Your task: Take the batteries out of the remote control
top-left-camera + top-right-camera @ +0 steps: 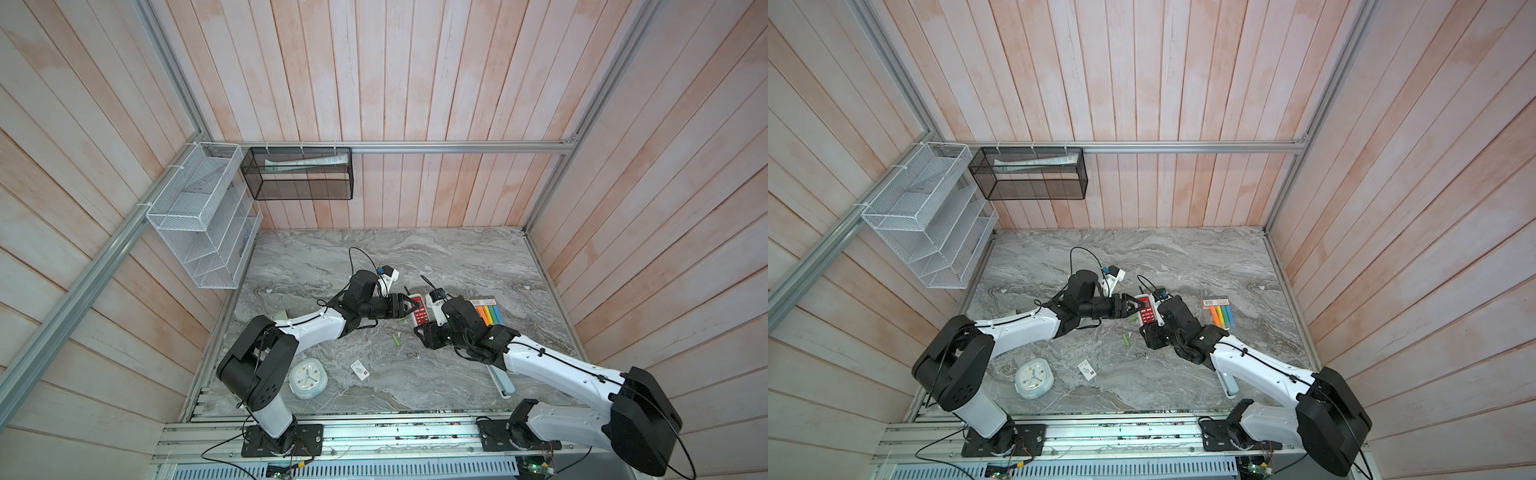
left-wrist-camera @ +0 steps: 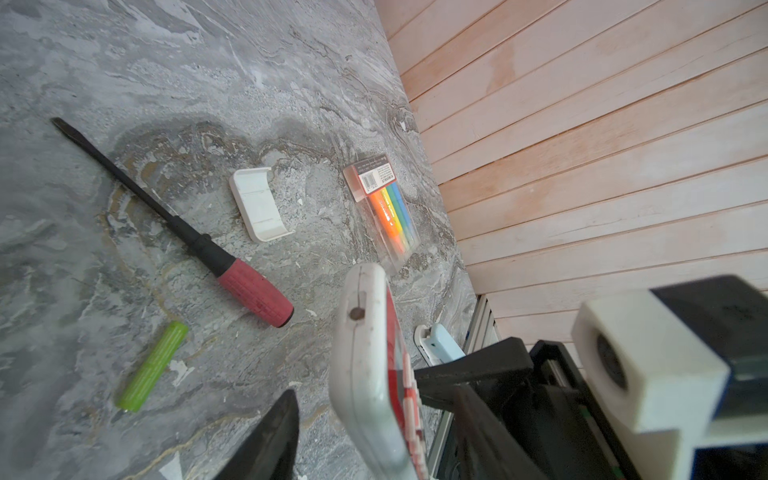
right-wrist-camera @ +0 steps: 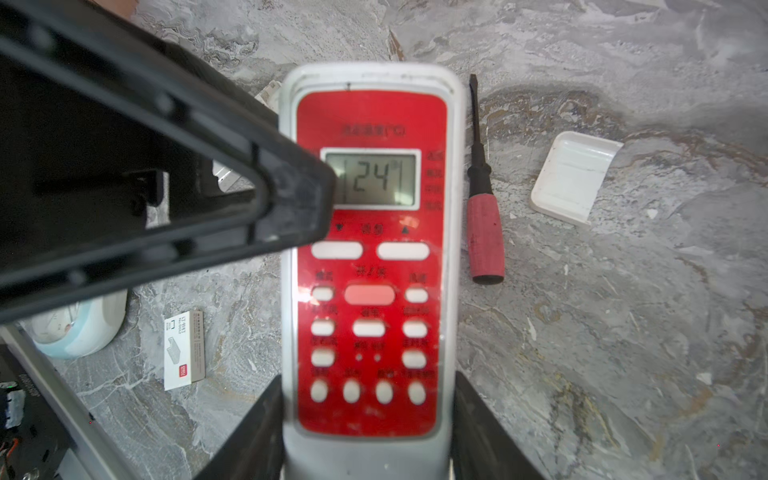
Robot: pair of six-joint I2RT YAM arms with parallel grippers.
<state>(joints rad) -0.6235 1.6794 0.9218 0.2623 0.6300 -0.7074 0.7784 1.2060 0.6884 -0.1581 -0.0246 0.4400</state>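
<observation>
Horizontally, left tool (image 1: 413,308) astride remote (image 1: 421,318).

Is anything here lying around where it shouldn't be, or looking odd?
Yes: a white cover lies loose on the table beside the screwdriver, and a green battery lies bare nearby. Oddly, the remote in the right hand shows 24 on its screen.

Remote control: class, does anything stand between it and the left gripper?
Nothing visible does. The remote control stands between the left gripper's open jaws, and the right gripper clamps its button end.
</observation>
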